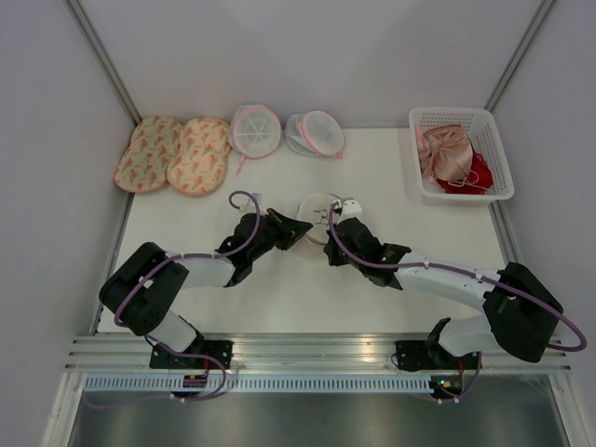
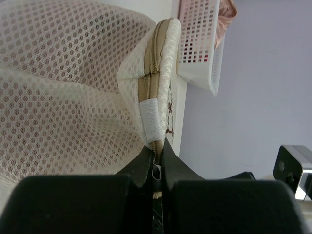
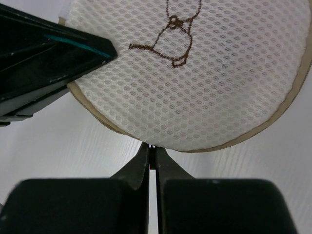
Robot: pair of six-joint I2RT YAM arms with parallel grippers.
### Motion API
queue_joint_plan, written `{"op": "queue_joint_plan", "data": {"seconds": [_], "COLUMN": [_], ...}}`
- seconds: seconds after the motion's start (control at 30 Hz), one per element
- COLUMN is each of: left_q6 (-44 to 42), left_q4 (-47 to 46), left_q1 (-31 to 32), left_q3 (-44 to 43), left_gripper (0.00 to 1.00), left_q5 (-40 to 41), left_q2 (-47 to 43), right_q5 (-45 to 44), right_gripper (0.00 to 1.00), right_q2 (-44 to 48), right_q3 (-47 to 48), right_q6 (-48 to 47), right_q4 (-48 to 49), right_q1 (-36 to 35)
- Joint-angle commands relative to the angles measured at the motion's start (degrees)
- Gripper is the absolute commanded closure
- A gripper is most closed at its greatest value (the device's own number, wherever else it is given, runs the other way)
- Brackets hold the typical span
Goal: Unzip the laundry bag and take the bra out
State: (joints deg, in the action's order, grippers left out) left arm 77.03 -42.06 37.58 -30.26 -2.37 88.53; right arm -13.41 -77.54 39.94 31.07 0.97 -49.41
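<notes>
Mid-frame in the top view, the round cream mesh laundry bag [image 1: 315,207] sits at the middle of the white table [image 1: 279,298], with both arms meeting at it. The left gripper [image 2: 156,165] is clamped on the bag's tan zip edge, just below a white tab [image 2: 150,117]. The right gripper [image 3: 152,157] is pressed closed at the bag's lower rim; whether it pinches anything I cannot tell. At upper right, a white basket [image 1: 494,158] holds pinkish-beige and red fabric

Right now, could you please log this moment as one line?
left pincer: shut on laundry bag | right pincer: shut at its rim | zipper: closed
</notes>
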Motion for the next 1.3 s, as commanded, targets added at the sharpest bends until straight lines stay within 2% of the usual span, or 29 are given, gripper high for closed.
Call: {"op": "queue_joint_plan", "data": {"seconds": [0.0, 0.13, 0.3, 0.43, 0.6, 0.7, 0.73, 0.8, 0.83, 0.87, 0.9, 0.93, 1.0, 1.03, 1.07, 1.13, 1.2, 1.27], "left_q6": [-3.64, -12.40, -22.00, -30.95, -42.92, -45.57, -43.13, -38.31, -37.58, -37.14, -36.78, -36.78, -36.78, -36.17, -35.56, -31.71, -26.97, -23.61], "left_q4": [1.19, 4.35, 14.70, 21.05, 33.08, 32.32, 26.74, 21.78, 20.72, 21.84, 23.41, 25.69, 31.94, 33.17, 34.75, 34.68, 33.89, 33.54], "left_q1": [-1.01, -4.70, -10.15, -12.79, -14.11, -15.25, -15.69, -16.49, -16.58, -16.49, -16.58, -16.49, -16.49, -16.49, -16.49, -16.49, -16.05, -15.61], "left_q3": [-1.47, -1.91, -3.75, -6.03, -17.45, -20.54, -19.58, -18.70, -18.78, -19.22, -19.57, -20.18, -19.75, -17.83, -16.51, -11.52, -8.43, -4.73], "left_gripper": [0.98, 0.98, 0.98, 0.98, 0.98, 0.98, 0.82, 0.51, 0.24, 0.20, 0.01, 0.00, 0.00, 0.00, 0.00, 0.00, 0.00, 0.00], "left_q5": [-6.93, -18.07, -26.97, -33.81, -45.43, -46.15, -45.19, -42.30, -40.54, -38.78, -36.67, -30.65, -23.77, -17.29, -14.71, -12.05, -14.05, -15.64], "left_q2": [-1.25, -1.61, -2.40, -2.40, 3.75, 4.90, 4.64, 4.20, 4.19, 4.11, 3.93, 2.80, -0.10, -4.12, -6.51, -11.95, -19.16, -23.90], "right_q5": [-7.94, -14.96, -22.26, -23.94, -24.74, -21.67, -20.53, -17.19, -15.87, -13.68, -12.53, -11.65, -9.98, -9.19, -7.26, -4.80, -0.59, 11.17], "right_gripper": [0.99, 0.99, 1.00, 1.00, 1.00, 1.00, 1.00, 1.00, 1.00, 1.00, 1.00, 1.00, 1.00, 1.00, 1.00, 0.99, 1.00, 0.99], "right_q2": [-0.77, -0.25, 0.02, -0.16, -0.25, 0.63, 1.68, 2.56, 3.44, 3.88, 4.15, 4.41, 4.76, 4.94, 5.03, 4.85, 4.76, 4.59], "right_q3": [4.96, 6.90, 8.83, 8.40, 8.48, 8.22, 7.87, 6.91, 6.64, 6.29, 6.20, 6.20, 6.29, 6.20, 6.11, 6.02, 5.41, 4.45], "right_q6": [-0.13, 0.48, 0.40, -0.31, -2.15, -2.68, -2.94, -3.12, -3.47, -3.38, -3.38, -3.38, -3.12, -3.21, -3.38, -3.73, -4.79, -5.14], "right_q4": [-6.58, -16.69, -25.21, -26.28, -26.81, -25.77, -25.06, -23.40, -22.69, -22.07, -21.20, -20.84, -20.23, -19.79, -18.91, -17.85, -13.92, -9.61], "right_q1": [-0.16, -0.07, 0.19, 1.07, 3.00, 3.09, 3.09, 3.09, 3.09, 3.09, 3.09, 3.09, 3.00, 3.00, 3.09, 3.00, 3.00, 3.09]}}
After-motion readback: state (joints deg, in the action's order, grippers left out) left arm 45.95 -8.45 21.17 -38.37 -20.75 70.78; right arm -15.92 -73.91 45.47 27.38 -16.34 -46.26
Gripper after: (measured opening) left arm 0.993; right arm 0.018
